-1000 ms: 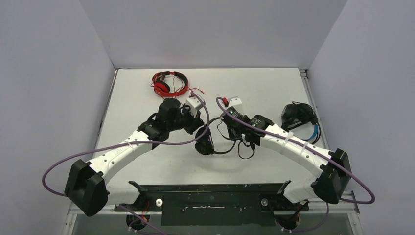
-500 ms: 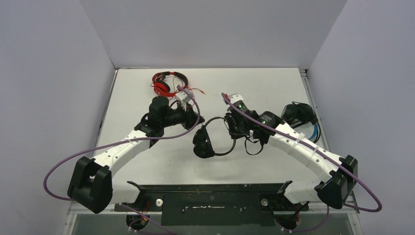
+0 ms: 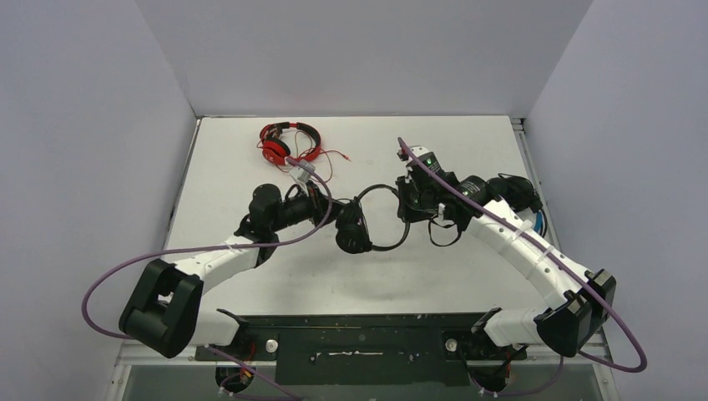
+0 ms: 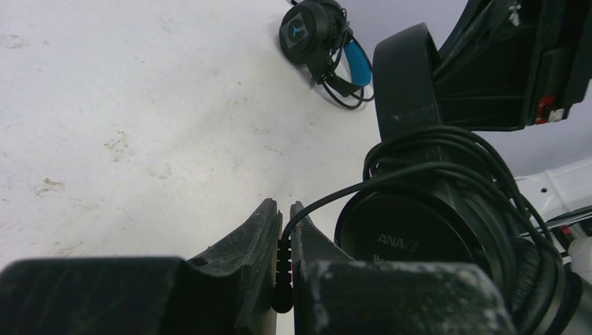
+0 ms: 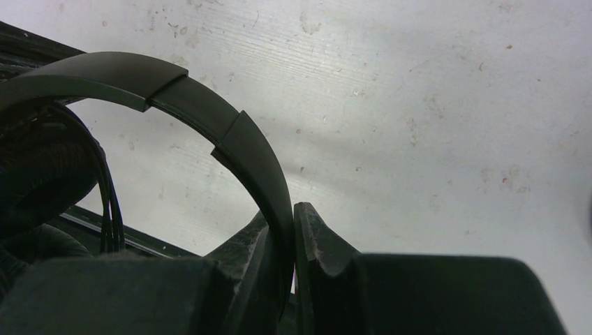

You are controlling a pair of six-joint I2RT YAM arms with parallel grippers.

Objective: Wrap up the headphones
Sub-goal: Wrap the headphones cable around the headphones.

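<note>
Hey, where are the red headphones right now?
In the top view, the red headphones lie on the far side of the table, left of centre, just beyond the left arm and apart from the black headphones held mid-table.

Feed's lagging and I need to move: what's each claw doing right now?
Left claw: shut on the black headphones' cable.
Right claw: shut on the black headphones' headband.
</note>
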